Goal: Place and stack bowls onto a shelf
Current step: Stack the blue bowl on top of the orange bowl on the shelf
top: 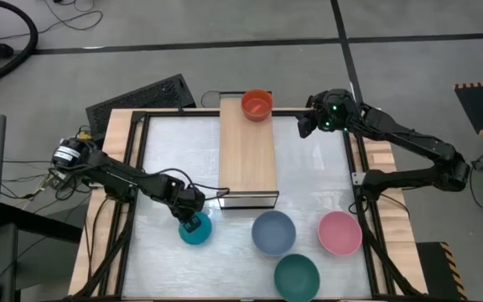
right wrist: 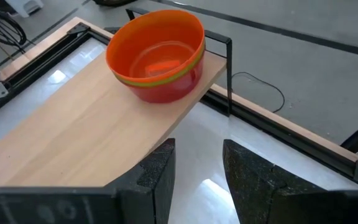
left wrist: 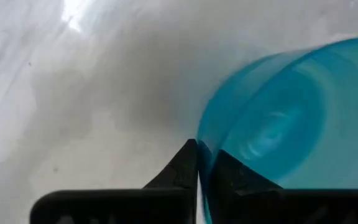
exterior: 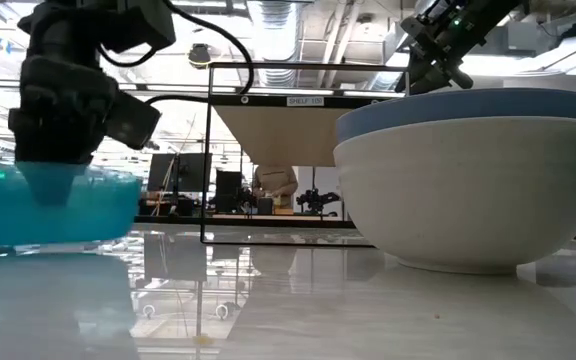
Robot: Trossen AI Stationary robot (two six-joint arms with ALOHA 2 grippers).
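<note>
A cyan bowl (top: 195,229) stands on the table near its left front, and my left gripper (top: 193,220) is shut on its rim. A red bowl (right wrist: 157,53) with a lime green band under its rim sits at the far end of the light-wood shelf (top: 247,155). My right gripper (top: 307,124) hangs open above the table just right of the shelf's far end, holding nothing. A grey-blue bowl (top: 273,231), a pink bowl (top: 340,232) and a dark green bowl (top: 297,276) stand upright on the table in front of the shelf. My left gripper pinches the cyan bowl's rim (left wrist: 204,134) on its far side. One finger (left wrist: 229,171) is inside the bowl and the other (left wrist: 178,169) outside its wall. The fingers come from above, pointing steeply down. The bowl stays upright, its base on the table.
Black frame rails and pale wooden strips run along the table's edges (top: 132,159). The shelf has a thin black wire frame (right wrist: 229,68) at its far end. Bare glossy tabletop lies left of the shelf (top: 179,155) and right of it (top: 313,172).
</note>
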